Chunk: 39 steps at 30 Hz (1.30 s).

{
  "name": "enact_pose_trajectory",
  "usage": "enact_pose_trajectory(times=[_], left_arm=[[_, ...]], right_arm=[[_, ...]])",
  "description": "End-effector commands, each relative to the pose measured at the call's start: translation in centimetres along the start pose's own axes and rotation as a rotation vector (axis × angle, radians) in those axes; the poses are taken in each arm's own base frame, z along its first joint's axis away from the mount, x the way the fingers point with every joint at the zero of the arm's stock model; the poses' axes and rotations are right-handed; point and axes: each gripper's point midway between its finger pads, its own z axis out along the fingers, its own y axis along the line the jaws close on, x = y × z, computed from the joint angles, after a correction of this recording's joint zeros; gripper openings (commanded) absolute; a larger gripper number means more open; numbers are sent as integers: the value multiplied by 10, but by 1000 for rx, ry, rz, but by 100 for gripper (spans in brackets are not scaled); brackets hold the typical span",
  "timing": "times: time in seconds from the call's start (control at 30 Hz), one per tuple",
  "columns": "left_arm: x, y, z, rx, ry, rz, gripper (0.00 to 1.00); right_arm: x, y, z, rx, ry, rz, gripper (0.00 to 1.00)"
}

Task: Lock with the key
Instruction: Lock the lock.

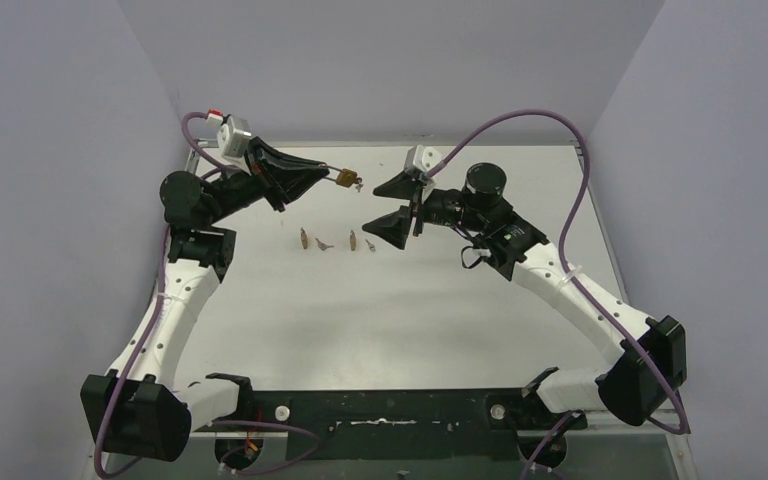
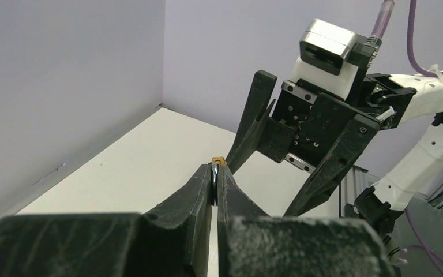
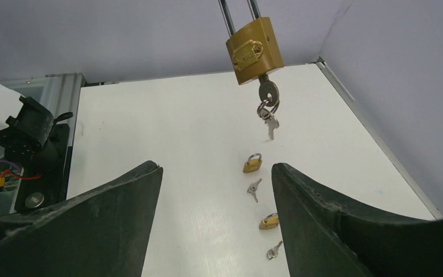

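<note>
Black left hand (image 1: 325,175): closed tight on the steel shackle of the padlock (image 3: 254,51), holding it raised clear of the white table (image 1: 360,320). The brass body sticks out sideways beyond the grip, with the key (image 3: 267,91) seated in its outer end and a spare key (image 3: 271,124) dangling from the ring.

Assessment: the lock is rigid, smooth and heavy for its size, and likely to swing if pushed. The key is thin and slippery, so it is best pinched flat across its head, above the loose ring.

Small padlocks (image 3: 252,164) and loose keys (image 3: 254,188) lie on the table beneath.

Right hand (image 1: 375,207): spread open, empty, facing the held lock and near it.
</note>
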Motion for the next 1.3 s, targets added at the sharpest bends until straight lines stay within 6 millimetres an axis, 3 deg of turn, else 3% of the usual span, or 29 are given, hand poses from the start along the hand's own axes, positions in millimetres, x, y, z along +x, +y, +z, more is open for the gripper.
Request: enact_pose_trajectory(times=[0.0,0.27,1.27], left_arm=[[-22,-18,-2,39,-38,74,0],[-21,-18,-2,45,-46,70,0],[-20,-19,-3,44,-51,72,0]], right_arm=[[-21,-12,-4,78,-52,-96,70],[-29,-5,8,33,-64,-108,62],[-50,-24,26,69,-99,-149,38]])
